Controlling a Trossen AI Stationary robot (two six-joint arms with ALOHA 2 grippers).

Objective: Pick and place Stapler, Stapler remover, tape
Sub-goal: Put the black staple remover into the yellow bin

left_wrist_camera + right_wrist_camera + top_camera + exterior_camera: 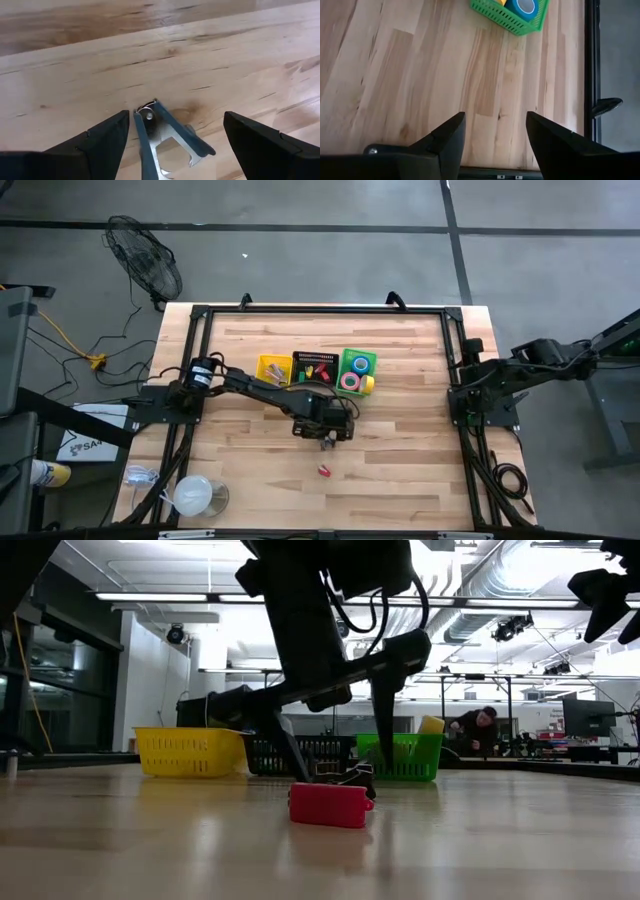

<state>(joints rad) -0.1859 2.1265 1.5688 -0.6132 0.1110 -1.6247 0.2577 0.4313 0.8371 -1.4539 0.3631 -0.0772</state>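
Note:
A metal stapler remover [162, 137] lies on the wooden table [400, 450] near its middle. My left gripper [175, 145] points steeply down over it, open, one finger [102, 142] on each side; the remover lies nearer this finger, and I cannot tell whether they touch. In the low view the remover [350, 778] sits behind a small red stapler [328, 804], which rests flat on the table [324, 471], nearer the front edge than my left gripper [327, 440]. Blue [361, 364], pink [350, 381] and yellow [368, 384] tape rolls lie in a green bin [343, 360]. My right gripper [495, 135] waits open at the table's right side.
A yellow bin [272, 368] and a black bin [312, 367] with small coloured items stand left of the green bin, at the far middle. A black frame [455, 360] edges the table. A clear round container [192, 495] sits at the near left corner.

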